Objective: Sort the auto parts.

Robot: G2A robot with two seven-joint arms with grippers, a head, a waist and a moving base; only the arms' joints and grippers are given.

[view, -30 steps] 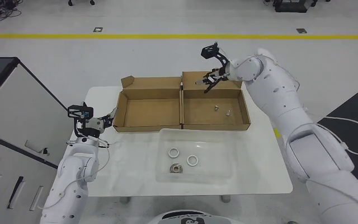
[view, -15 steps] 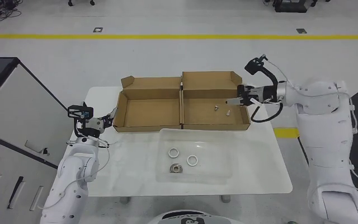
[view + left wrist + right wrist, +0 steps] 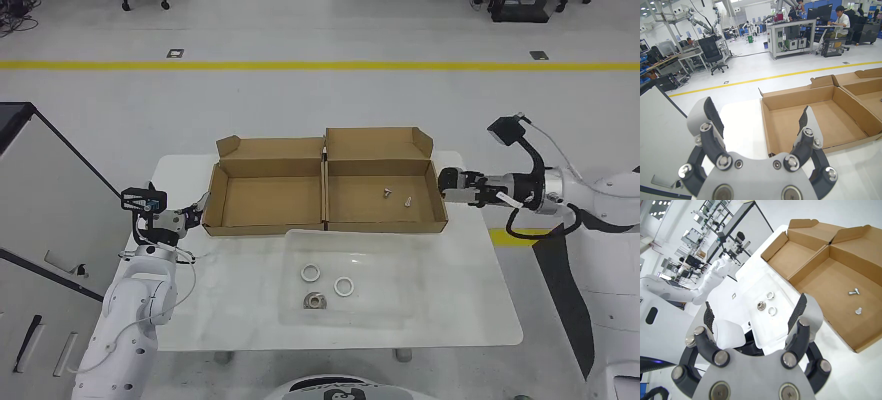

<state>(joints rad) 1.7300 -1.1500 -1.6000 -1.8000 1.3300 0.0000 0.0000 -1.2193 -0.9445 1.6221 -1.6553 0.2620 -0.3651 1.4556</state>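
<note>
The right gripper point(image 3: 447, 187) hangs with its fingers spread wide and nothing between them, just beside the outer end wall of the right box point(image 3: 360, 205). The pose reads as a hand between jobs rather than one in mid-grasp. Ahead of its fingertips, on that box's floor, lie two bolts point(image 3: 853, 292), near each other and apart from the walls, which suggests this box is the bin for fasteners. Farther from that hand, along the long walls of both boxes, the clear tray point(image 3: 400, 245) holds what appears left to sort: two white rings point(image 3: 311, 272) and a metal flanged bush point(image 3: 316, 299). They sit close together without touching, lying flat so that a grip from above could take them one at a time. Beyond the right box from this hand sits the left box point(image 3: 265, 200), its floor bare, probably meant for the rings or the bush. The left gripper point(image 3: 759, 113) is likewise wide apart and empty, parked near the edge of the table point(image 3: 450, 290) just outside the left box's outer wall with its fingertips pointing toward that box. There it is out of the other arm's way yet close to its bin. Three parts seem to remain, and the next pick would call for a reach down into the tray.
</note>
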